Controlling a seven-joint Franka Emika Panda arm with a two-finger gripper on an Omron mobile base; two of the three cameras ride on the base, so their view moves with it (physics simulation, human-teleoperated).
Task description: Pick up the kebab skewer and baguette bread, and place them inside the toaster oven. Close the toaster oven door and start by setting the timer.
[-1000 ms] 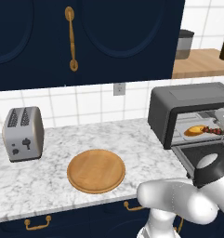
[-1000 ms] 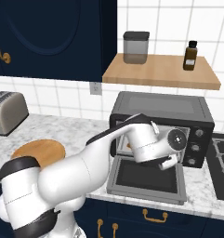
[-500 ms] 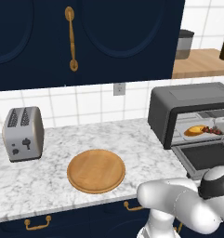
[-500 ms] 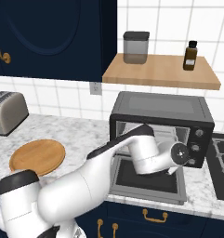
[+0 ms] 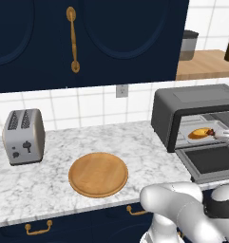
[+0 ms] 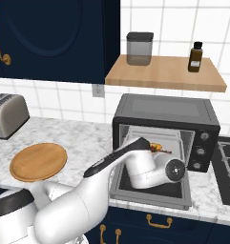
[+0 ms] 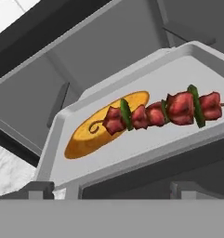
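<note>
Marble counter (image 5: 111,152), arm bent low over toaster oven door (image 6: 176,190), end effector seemingly empty

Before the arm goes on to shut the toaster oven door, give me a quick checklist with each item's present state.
1. Kebab skewer inside the toaster oven, on its tray: ok.
2. Baguette bread on the same tray, behind the skewer: ok.
3. Fingers holding nothing, gripper open: ok.
4. Toaster oven door closed: not ok, it hangs down open.
5. Arm clear of the door's swing: not ok, the wrist sits above the open door in the right base view.
6. Timer knob set: cannot tell, the knobs are too small to read.
</note>
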